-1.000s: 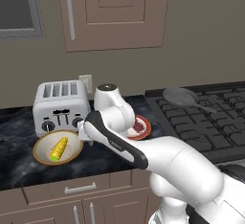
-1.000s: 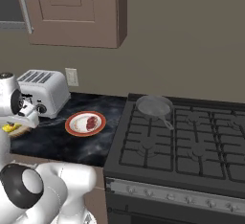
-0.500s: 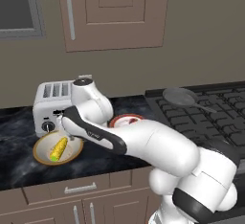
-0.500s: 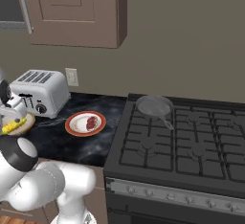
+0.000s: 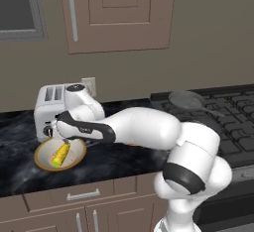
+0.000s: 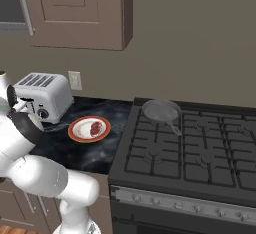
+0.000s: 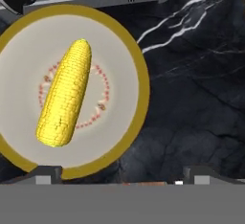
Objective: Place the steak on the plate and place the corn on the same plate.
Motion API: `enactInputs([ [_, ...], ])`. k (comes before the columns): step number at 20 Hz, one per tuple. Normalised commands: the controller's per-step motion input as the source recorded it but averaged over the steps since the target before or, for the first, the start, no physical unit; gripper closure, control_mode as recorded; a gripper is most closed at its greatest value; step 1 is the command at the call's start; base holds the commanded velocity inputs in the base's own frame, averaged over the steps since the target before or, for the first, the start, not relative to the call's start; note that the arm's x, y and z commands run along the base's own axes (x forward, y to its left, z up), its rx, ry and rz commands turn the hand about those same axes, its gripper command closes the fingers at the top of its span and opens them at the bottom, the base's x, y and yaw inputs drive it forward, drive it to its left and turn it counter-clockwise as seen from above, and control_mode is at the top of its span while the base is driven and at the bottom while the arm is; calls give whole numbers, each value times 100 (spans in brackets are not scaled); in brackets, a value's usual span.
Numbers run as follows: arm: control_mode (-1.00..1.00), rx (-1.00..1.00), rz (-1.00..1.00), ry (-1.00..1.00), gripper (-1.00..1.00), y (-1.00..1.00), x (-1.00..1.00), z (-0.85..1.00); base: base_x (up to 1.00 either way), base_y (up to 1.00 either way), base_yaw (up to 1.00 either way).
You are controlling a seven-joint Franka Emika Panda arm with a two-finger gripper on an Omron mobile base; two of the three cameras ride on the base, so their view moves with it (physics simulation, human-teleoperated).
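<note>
Corn (image 5: 61, 154) lies in a tan-rimmed bowl (image 5: 43, 160) just under my gripper (image 5: 65, 138) in the left base view, with a toaster (image 5: 51, 108) behind. From the right base view, the steak (image 6: 92, 128) sits on the plate (image 6: 76, 132), well off to the side. My hand view looks down on the corn (image 7: 65, 94) in the bowl (image 7: 135, 70); my jaws are wide apart and hold nothing.
</note>
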Motion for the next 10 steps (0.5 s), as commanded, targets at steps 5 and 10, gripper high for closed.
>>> enactInputs([
  [5, -100, 0, 0, 0, -100, 31, 19, -38, 0, 0, 0],
  [10, -100, 0, 0, -3, -100, 32, 17, -28, 0, 0, 0],
])
